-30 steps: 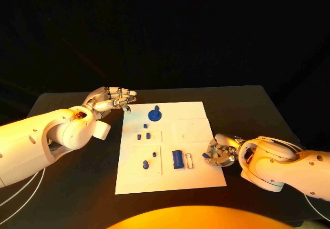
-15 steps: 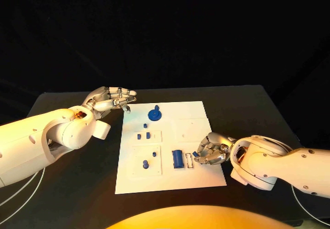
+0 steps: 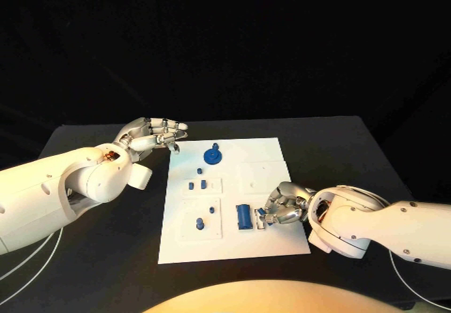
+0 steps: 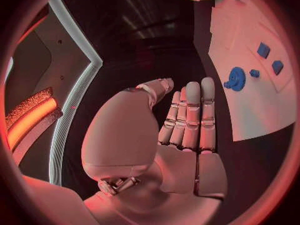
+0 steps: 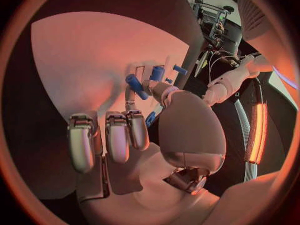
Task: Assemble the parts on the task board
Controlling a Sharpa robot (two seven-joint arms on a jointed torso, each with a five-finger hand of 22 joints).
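The white task board (image 3: 272, 242) lies in the middle of the black table. On it are a round blue part (image 3: 213, 156), several small blue parts (image 3: 197, 186) and a blue cylinder (image 3: 244, 216) beside a narrow white slot. My right hand (image 3: 285, 205) hovers over the board's near right area, just right of the cylinder (image 5: 134, 85). It pinches a small blue part (image 5: 150, 119) between thumb and fingers. My left hand (image 3: 150, 135) is raised beyond the board's far left corner, holding nothing, its fingers (image 4: 190, 115) stretched out side by side.
Bare black table (image 3: 113, 241) surrounds the board, with wide strips to the left and right. The board's (image 4: 250, 105) far right quarter holds no parts. The table's back edge runs just behind my left hand.
My right hand has moved left across the board with the small blue part, from the board's right edge to beside the blue cylinder. The left hand has stayed still.
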